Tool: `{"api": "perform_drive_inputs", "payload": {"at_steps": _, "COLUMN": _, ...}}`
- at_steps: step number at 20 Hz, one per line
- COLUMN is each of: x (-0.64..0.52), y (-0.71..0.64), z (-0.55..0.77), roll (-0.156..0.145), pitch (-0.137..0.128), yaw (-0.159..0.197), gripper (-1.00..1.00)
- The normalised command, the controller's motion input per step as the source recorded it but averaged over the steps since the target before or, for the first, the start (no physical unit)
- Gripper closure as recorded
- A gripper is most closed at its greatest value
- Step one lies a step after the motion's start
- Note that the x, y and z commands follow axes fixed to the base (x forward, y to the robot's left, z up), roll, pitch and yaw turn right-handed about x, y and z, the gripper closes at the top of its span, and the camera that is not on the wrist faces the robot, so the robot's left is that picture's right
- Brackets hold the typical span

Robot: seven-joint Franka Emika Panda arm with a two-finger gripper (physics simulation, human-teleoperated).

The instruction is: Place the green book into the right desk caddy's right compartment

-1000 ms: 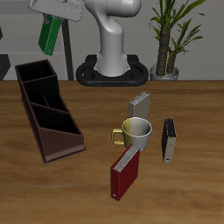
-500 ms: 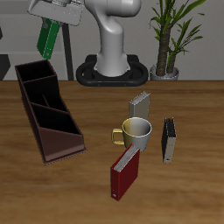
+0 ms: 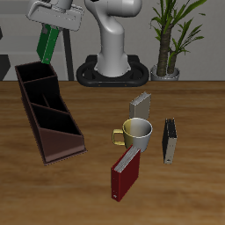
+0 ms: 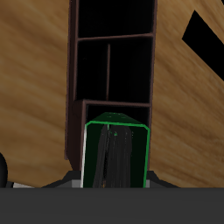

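Over the last second you carried the green book (image 3: 47,41) a little lower and slightly toward the table's side edge, while everything on the tabletop (image 3: 185,189) stayed put. Your gripper (image 3: 54,21) was clamped on the green book's upper end, and the book hung tilted in the air, above and just behind the tall back end of the right desk caddy (image 3: 46,110), touching nothing else. In the wrist view the book's (image 4: 114,153) green cover and dark page block sat directly before the camera, with the caddy's (image 4: 114,83) divided compartments open beneath it.

The caddy lay along the tabletop's side edge, its low end pointing at the front edge. Near the tabletop's middle stood a yellow mug (image 3: 136,134), with a grey book (image 3: 141,106) upright just behind it and a dark book (image 3: 170,140) just beside it. The dark red book (image 3: 125,174) stood nearer the front edge, close to the mug.
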Motion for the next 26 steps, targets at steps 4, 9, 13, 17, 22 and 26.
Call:
{"api": "perform_drive_inputs", "payload": {"at_steps": 4, "x": 0.11, "y": -0.12, "z": -0.11, "roll": -0.018, "pitch": 0.03, "yaw": -0.035, "gripper": 1.0}}
{"api": "perform_drive_inputs", "payload": {"at_steps": 9, "x": 0.09, "y": 0.02, "z": -0.09, "roll": 0.007, "pitch": 0.014, "yaw": 0.003, "gripper": 1.0}}
{"api": "perform_drive_inputs", "payload": {"at_steps": 13, "x": 0.06, "y": -0.07, "z": -0.15, "roll": -0.012, "pitch": 0.027, "yaw": -0.015, "gripper": 1.0}}
{"api": "perform_drive_inputs", "payload": {"at_steps": 17, "x": 0.07, "y": -0.07, "z": -0.1, "roll": -0.009, "pitch": 0.017, "yaw": -0.015, "gripper": 1.0}}
{"api": "perform_drive_inputs", "payload": {"at_steps": 22, "x": 0.05, "y": -0.05, "z": -0.16, "roll": -0.017, "pitch": 0.032, "yaw": -0.016, "gripper": 1.0}}
{"api": "perform_drive_inputs", "payload": {"at_steps": 26, "x": 0.07, "y": -0.13, "z": -0.14, "roll": -0.026, "pitch": 0.037, "yaw": -0.024, "gripper": 1.0}}
